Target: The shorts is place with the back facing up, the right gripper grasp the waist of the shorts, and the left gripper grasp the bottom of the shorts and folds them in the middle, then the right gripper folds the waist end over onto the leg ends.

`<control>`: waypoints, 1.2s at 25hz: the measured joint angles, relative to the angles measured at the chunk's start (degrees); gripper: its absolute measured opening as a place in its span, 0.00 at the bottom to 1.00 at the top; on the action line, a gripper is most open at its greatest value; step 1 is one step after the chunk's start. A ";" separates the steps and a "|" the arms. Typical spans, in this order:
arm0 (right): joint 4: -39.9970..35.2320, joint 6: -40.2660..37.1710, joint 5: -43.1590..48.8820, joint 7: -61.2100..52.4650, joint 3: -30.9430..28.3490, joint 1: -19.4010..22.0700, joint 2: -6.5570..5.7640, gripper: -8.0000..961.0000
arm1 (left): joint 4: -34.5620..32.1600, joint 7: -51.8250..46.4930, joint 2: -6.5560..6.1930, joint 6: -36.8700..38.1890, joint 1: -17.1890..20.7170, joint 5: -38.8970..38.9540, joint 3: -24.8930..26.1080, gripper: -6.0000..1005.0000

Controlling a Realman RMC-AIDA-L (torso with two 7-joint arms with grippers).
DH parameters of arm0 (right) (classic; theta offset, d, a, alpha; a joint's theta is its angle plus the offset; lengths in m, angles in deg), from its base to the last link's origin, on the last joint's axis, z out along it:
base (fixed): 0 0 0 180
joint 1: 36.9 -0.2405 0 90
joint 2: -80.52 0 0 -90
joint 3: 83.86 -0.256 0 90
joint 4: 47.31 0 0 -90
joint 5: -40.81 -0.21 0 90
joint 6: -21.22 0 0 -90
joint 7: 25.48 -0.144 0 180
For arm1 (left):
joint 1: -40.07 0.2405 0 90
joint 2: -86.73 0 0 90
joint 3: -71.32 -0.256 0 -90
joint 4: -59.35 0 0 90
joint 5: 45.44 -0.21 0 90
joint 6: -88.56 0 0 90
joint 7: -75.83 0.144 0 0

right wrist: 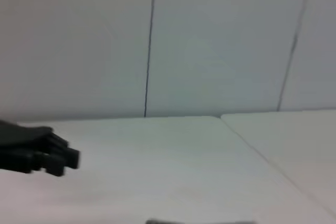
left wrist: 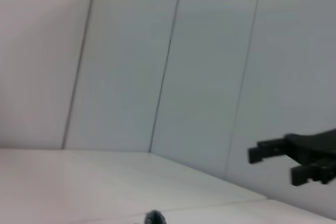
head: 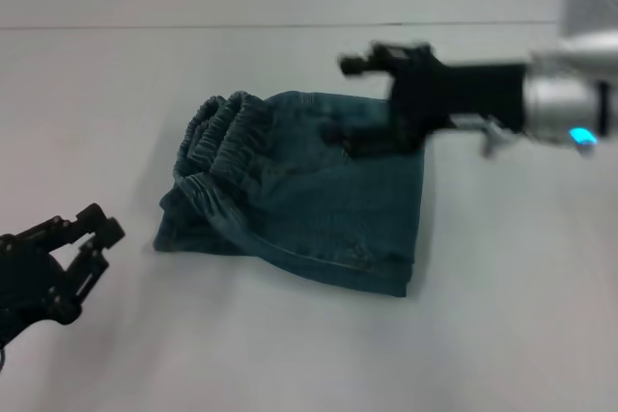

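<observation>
My right gripper (head: 352,103), fingers parted and empty, hangs over the folded shorts (head: 299,190) (waist (head: 217,137) bunched leftward); left gripper (head: 92,238) nearly closed, moving apart.

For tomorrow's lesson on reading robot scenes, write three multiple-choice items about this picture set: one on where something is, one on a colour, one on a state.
1. Where is the right gripper?
A. above the shorts' far edge
B. parked at the near left
C. under the table

2. What colour are the shorts?
A. red
B. blue-green
C. yellow

3. How do the shorts lie?
A. spread flat, unfolded
B. hanging from a gripper
C. folded, on the table

Answers:
1 A, the head view shows it over the far edge, while the left gripper is near left.
2 B, faded blue-green denim.
3 C, gathered waist stacked at one side.
</observation>
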 joint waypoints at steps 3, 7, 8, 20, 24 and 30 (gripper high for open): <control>0.31 -2.48 -4.60 1.41 0.00 7.60 0.21 0.93 | -0.74 -1.92 -0.23 -0.59 -1.42 -2.90 -1.16 0.21; 1.97 -5.12 -10.25 10.83 0.62 16.76 0.47 0.94 | -2.15 -5.28 -0.61 -0.94 -3.30 -5.56 -3.55 0.36; 2.52 -5.42 -11.56 12.61 0.63 18.85 0.49 0.94 | -2.51 -6.35 -0.79 -0.97 -3.82 -6.18 -4.77 0.40; 18.52 -11.85 -14.75 32.47 -8.82 26.84 -0.07 0.94 | -4.33 -12.89 -2.11 -0.19 -8.61 -12.16 -13.76 0.68; 19.12 -11.92 -10.66 33.99 -10.19 27.14 -0.20 0.94 | -5.26 -13.89 -2.44 1.03 -8.70 -12.21 -14.80 0.90; 19.28 -12.84 -6.89 33.66 -12.37 26.86 -0.43 0.94 | -5.98 -16.02 -2.99 1.68 -9.21 -14.22 -15.48 0.93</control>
